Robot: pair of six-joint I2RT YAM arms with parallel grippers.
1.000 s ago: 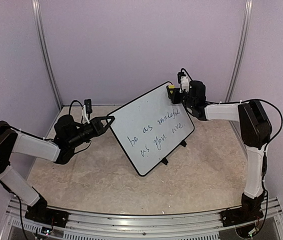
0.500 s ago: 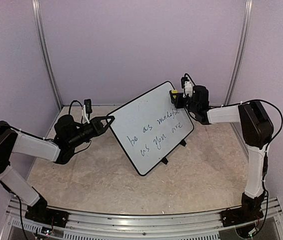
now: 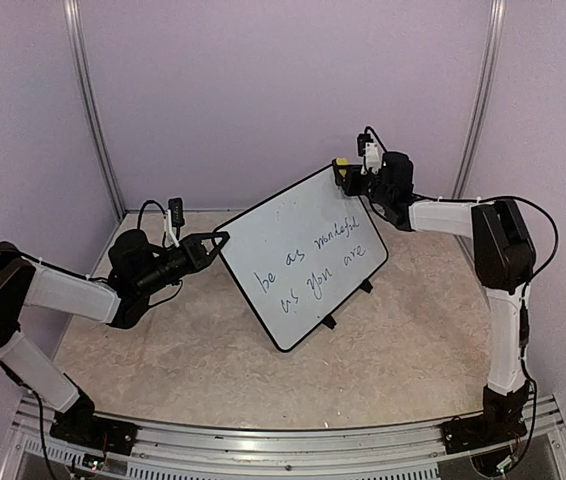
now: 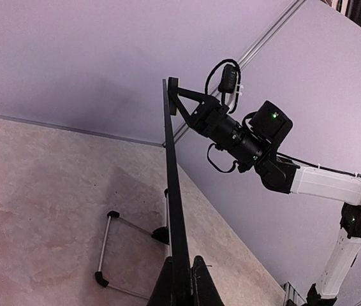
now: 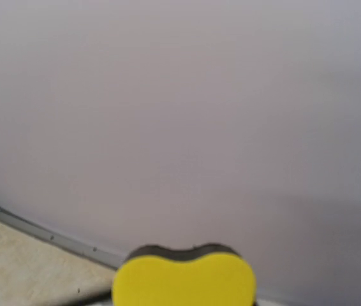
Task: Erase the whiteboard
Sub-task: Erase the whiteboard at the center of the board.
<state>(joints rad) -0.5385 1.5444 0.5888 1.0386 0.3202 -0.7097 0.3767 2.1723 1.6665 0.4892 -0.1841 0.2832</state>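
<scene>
Left gripper (image 3: 219, 240) shut tight on whiteboard (image 3: 303, 258) side edge. Board leans on wire stand (image 4: 103, 245), between my grippers. Right gripper (image 3: 348, 178) squeezes yellow sponge (image 5: 185, 277) by board's top corner. Writing (image 3: 315, 264) below sponge.

The table (image 3: 213, 350) is a beige, marbled slab, with faint darker veins in the left wrist view. Pale lilac walls (image 3: 283, 90) close it in at the back and on both sides. Two silver posts stand where the walls meet, the left post (image 3: 93, 120) and the right post (image 3: 481, 100), each leaning inward toward its foot. A ribbed metal rail (image 3: 283, 455) runs along the table's near edge. A yellow sponge (image 3: 342, 163) with a waisted outline and a dark backing layer is up off the table, near the back wall, right of centre.
</scene>
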